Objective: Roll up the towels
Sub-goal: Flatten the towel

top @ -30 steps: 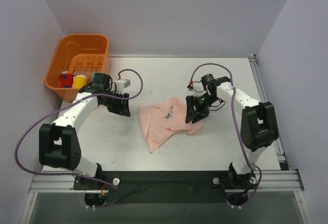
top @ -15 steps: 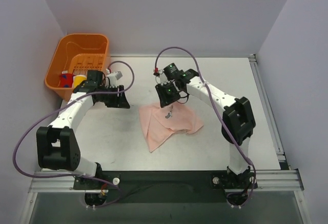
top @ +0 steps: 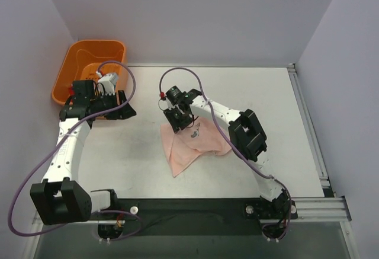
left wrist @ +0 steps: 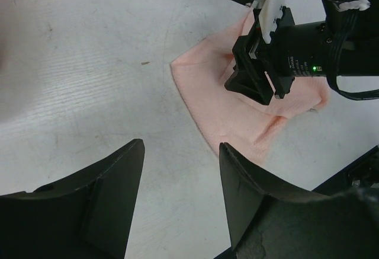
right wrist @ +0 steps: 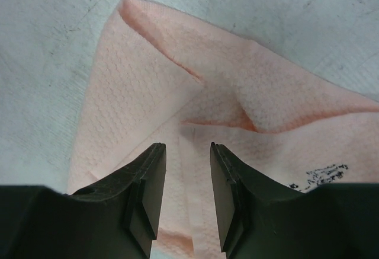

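One towel in view: the pink towel (top: 198,143), crumpled and partly folded over itself mid-counter (top: 266,105). No green/blue one shows in any view. Nothing rolled yet.

Change over the last second: the right arm swept from the towel's right edge across to its far-left corner. The right gripper (top: 177,121) now sits over that corner. In the right wrist view the jaws are parted with nothing between them. A raised fold of the pink towel (right wrist: 237,93) is straight ahead, and a small dark printed mark (right wrist: 323,176) is off to the right. Can't tell whether the tips touch the cloth yet.

The left arm went the other way, pulling back from near the towel's left side toward the orange basket (top: 95,45). The left gripper (top: 121,109) is now well apart from the towel, spread wide and empty. Its wrist camera looks back at the towel (left wrist: 216,114) with the right gripper (left wrist: 257,78) on it.

The towel itself hasn't visibly shifted or changed shape, so everything so far is repositioning, not manipulation.

My read: the right arm is lining up a pinch on that corner, probably to pull the cloth flat before rolling. The task is at the start. Rolling it bunched like this would give a lumpy roll. Risk: with the left arm parked away, a one-arm pull may drag the whole towel across the counter instead of unfolding it.
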{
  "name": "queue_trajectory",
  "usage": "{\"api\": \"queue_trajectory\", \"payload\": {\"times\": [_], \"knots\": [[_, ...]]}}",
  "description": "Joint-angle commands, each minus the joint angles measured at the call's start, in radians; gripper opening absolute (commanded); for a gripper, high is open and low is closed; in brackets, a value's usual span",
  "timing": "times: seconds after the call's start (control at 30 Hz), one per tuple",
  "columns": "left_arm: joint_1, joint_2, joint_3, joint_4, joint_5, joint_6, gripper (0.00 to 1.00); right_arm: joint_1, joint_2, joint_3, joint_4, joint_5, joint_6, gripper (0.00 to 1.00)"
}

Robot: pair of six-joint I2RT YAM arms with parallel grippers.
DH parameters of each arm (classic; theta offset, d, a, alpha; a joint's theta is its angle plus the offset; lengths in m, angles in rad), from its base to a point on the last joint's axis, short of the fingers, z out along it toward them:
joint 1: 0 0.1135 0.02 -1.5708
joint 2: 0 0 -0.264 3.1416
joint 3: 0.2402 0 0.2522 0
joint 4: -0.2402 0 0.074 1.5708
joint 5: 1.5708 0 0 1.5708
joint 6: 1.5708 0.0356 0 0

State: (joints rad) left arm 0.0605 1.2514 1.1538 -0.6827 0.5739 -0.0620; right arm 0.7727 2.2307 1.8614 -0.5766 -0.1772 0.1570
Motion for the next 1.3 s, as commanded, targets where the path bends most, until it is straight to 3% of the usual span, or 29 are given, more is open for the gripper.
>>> {"api": "queue_trajectory", "payload": {"times": [0.0, 0.27, 0.53, 0.8, 0.9, 1.03, 1.1, 1.17, 1.27], "knots": [[0.015, -0.036, -0.008, -0.031, -0.009, 0.034, 0.64, 0.005, 0.032, 0.045, -0.048, 0.039, 0.009, 0.36], [0.028, -0.053, -0.031, -0.049, -0.028, 0.057, 0.66, 0.026, 0.095, 0.051, -0.052, 0.039, 0.006, 0.37], [0.029, -0.037, -0.034, -0.049, -0.032, 0.094, 0.66, 0.016, 0.037, 0.036, -0.060, 0.016, 0.010, 0.01], [0.012, 0.000, -0.022, -0.018, -0.022, 0.094, 0.66, -0.062, -0.146, -0.007, -0.066, -0.134, 0.026, 0.00], [-0.045, 0.028, -0.013, 0.011, -0.052, 0.085, 0.67, -0.128, -0.204, -0.056, -0.065, -0.234, 0.036, 0.00], [-0.210, 0.095, -0.008, 0.083, -0.147, 0.067, 0.67, -0.220, -0.250, -0.119, -0.063, -0.353, 0.039, 0.01], [-0.246, 0.146, -0.005, 0.115, -0.166, 0.027, 0.67, -0.254, -0.238, -0.126, -0.068, -0.410, 0.035, 0.10], [-0.283, 0.187, 0.012, 0.158, -0.193, 0.007, 0.67, -0.272, -0.212, -0.145, -0.068, -0.432, 0.035, 0.00], [-0.307, 0.279, 0.059, 0.202, -0.220, -0.030, 0.66, -0.289, -0.184, -0.178, -0.069, -0.452, 0.048, 0.00]]}}
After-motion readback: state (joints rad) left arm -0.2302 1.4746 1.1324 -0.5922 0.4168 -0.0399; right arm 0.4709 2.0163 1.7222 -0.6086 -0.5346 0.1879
